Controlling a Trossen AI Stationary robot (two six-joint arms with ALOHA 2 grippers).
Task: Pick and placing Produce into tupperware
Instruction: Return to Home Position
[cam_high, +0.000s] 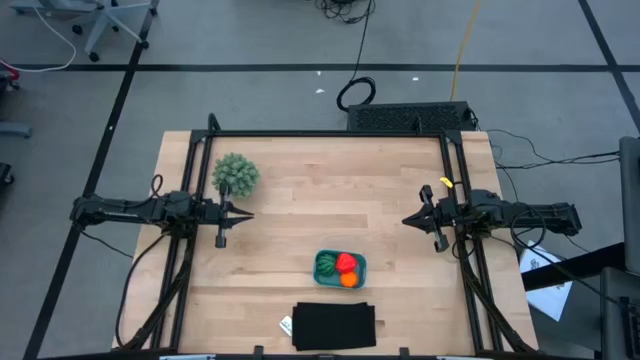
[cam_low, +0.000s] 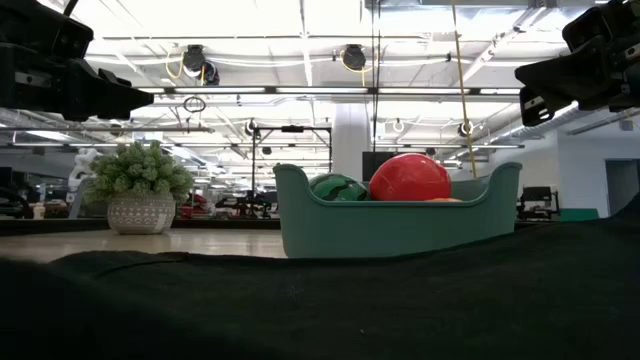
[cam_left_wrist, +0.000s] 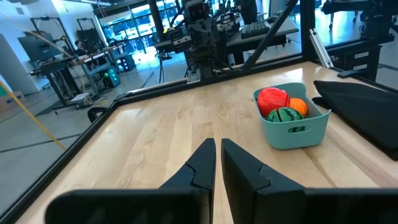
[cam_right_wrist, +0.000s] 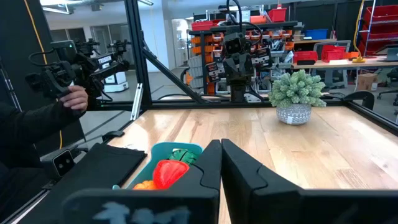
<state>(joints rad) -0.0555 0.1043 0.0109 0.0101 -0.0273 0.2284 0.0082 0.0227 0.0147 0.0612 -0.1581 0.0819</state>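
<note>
Teal tupperware (cam_low: 400, 228) holds all 3 Produce (cam_high: 344, 266) pieces.

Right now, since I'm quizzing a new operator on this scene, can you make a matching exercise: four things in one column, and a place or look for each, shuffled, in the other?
1. red fruit
2. tub
3. potted plant
4. black mat

A. beside the left gripper
B. inside the tub
C. lying flat next to the tub
D. teal, with rounded corners

Pairs: 1-B, 2-D, 3-A, 4-C.
</note>
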